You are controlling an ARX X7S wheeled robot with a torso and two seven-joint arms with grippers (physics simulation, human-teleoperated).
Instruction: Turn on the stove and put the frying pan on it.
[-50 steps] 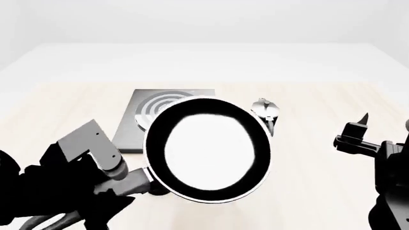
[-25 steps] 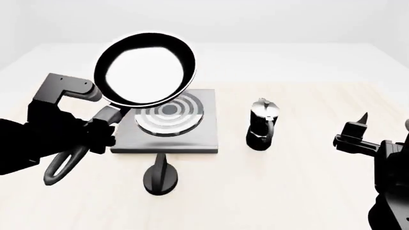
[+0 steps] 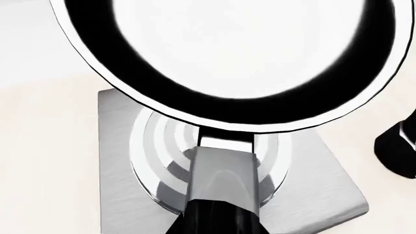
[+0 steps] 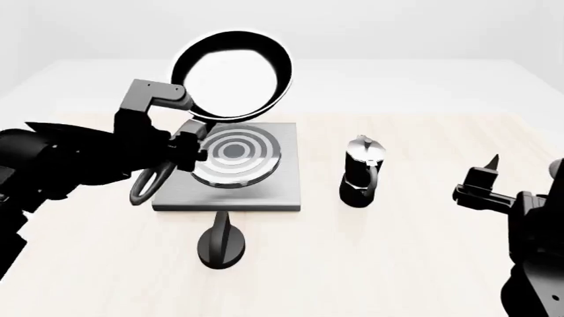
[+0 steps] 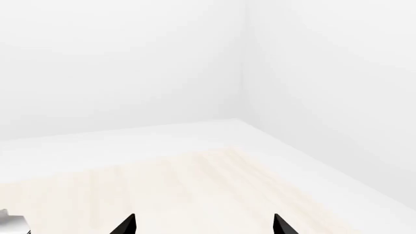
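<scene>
My left gripper is shut on the frying pan's handle and holds the pan tilted in the air above the far left part of the stove. The pan is black with a pale glossy inside. The stove is a grey square plate with a ringed burner. Its black knob stands on the table in front of the plate. My right gripper is open and empty at the far right, well away from the stove; its fingertips show over bare table.
A black-and-silver moka pot stands just right of the stove; its dark edge shows in the left wrist view. The pale wooden table runs to white walls behind.
My left arm has carried the pan from close in front of the camera up and back, then rightward over the stove's far side. The right gripper has barely moved.
</scene>
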